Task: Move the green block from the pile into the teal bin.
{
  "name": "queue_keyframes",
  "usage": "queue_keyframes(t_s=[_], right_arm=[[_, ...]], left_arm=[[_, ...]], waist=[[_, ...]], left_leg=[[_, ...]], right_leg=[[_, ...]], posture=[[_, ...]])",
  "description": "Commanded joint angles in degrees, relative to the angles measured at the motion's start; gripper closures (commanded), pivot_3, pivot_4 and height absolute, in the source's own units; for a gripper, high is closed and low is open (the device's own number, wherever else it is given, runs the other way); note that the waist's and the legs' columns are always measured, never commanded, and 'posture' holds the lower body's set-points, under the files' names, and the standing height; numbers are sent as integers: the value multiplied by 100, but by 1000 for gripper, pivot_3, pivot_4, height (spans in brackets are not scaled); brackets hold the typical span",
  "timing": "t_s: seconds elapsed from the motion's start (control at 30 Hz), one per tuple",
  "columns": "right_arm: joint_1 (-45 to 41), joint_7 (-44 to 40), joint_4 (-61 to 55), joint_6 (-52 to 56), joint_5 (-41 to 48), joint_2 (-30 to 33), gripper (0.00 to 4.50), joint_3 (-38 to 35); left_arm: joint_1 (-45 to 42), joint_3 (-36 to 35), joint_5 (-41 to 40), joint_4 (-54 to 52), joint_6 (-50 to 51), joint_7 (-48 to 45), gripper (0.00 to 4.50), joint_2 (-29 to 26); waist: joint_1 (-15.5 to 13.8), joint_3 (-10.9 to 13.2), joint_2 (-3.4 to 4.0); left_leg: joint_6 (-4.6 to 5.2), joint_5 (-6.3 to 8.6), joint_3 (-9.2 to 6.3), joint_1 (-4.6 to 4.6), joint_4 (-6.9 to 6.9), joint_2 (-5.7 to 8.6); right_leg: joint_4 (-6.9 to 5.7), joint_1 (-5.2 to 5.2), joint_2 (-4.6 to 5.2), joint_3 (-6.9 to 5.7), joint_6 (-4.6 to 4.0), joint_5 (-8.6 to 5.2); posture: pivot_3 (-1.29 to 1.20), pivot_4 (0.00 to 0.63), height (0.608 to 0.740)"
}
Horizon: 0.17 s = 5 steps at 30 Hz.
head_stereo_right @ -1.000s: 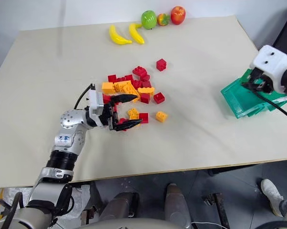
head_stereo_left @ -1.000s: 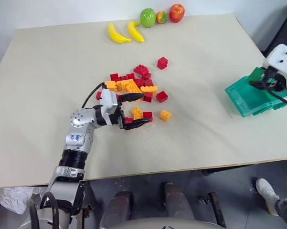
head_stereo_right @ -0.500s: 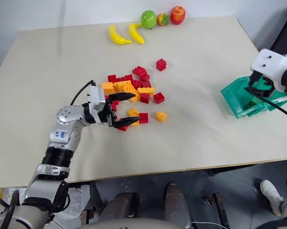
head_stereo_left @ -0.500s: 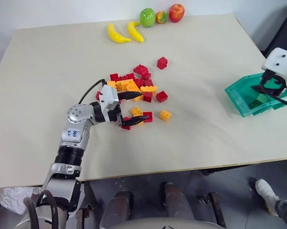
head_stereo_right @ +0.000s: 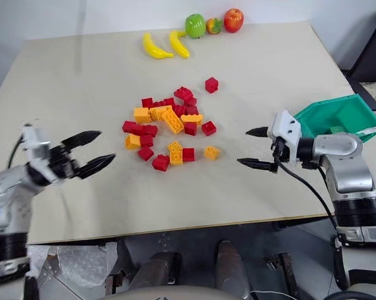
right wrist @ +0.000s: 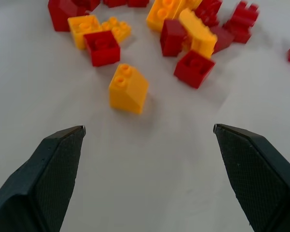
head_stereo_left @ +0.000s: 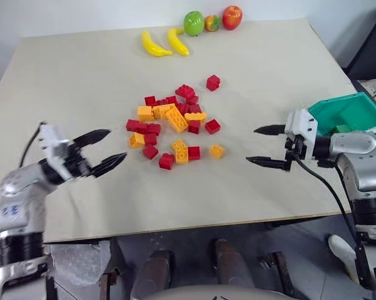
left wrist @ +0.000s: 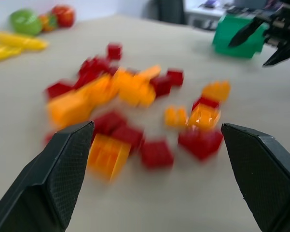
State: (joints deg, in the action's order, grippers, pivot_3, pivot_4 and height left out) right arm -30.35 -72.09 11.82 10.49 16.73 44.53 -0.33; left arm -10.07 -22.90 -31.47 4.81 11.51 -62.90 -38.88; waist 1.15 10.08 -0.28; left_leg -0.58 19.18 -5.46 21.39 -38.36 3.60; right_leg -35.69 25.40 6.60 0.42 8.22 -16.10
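The pile [head_stereo_left: 174,122] of red and yellow-orange bricks lies mid-table. At the right edge stands the teal bin [head_stereo_left: 350,110], and a small green block [head_stereo_right: 338,130] shows inside it, partly hidden by the wall. My right gripper [head_stereo_left: 251,145] hovers open and empty between the bin and the pile, pointing at the bricks [right wrist: 129,88]. Left of the pile, my left gripper [head_stereo_left: 116,145] is open and empty too, with its fingers [left wrist: 62,169] spread wide toward the pile.
Two bananas [head_stereo_left: 156,45], a green apple [head_stereo_left: 193,22], a small fruit [head_stereo_left: 211,22] and a red apple [head_stereo_left: 231,16] line the far edge. A lone red brick [head_stereo_left: 213,82] sits behind the pile. The table's front edge [head_stereo_left: 194,228] runs well nearer to me than both grippers.
My left gripper has pulled back from the pile to the left, still open. My right gripper has opened, left the bin and swung in toward the pile.
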Motion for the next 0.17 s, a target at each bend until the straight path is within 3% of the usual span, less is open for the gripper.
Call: queue_keyframes(t_s=[0.03,0.17], right_arm=[[-130,-196,161,-216,164,49,42,-184],[-115,-118,363,-344,139,-39,42,-194]], left_arm=[[188,-409,-235,-94,22,-86,0,-243],[495,-638,76,66,-419,-45,0,-468]], waist=[[-48,0,0],[-86,0,0]], left_leg=[[0,0,-1,0,-2,-1],[-1,0,1,-9,0,-4]], right_leg=[[0,-1,-1,0,-1,1],[-1,-7,-3,2,-5,2]], posture=[[0,150,740],[0,150,740]])
